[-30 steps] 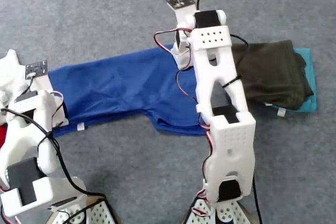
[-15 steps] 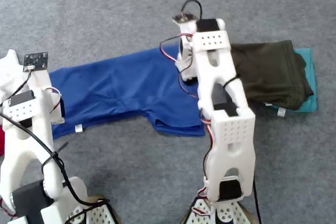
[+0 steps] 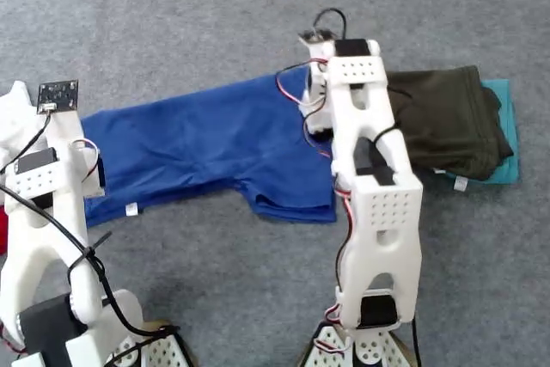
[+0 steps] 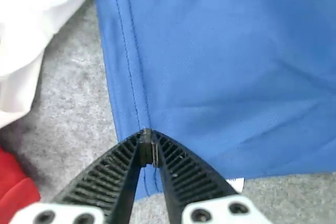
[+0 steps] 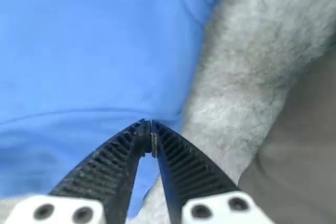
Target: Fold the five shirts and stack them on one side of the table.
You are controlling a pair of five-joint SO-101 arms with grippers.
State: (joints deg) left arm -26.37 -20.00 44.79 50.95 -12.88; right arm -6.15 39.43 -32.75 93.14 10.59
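Teal shirt (image 3: 504, 169) lies mostly hidden (under olive shirt (image 3: 447, 118))

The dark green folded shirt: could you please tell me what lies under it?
A teal shirt lies under the dark green shirt, showing along its right and near edges. The rest is covered, so its folding cannot be seen.

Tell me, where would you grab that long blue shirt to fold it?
Probably by its two short ends, one gripper each, coming down from above. The blue shirt lies flat and stretched across the table, so only thin edges can be pinched. The left gripper is shut above the hem, the right gripper above the end beside the folded dark green shirt.
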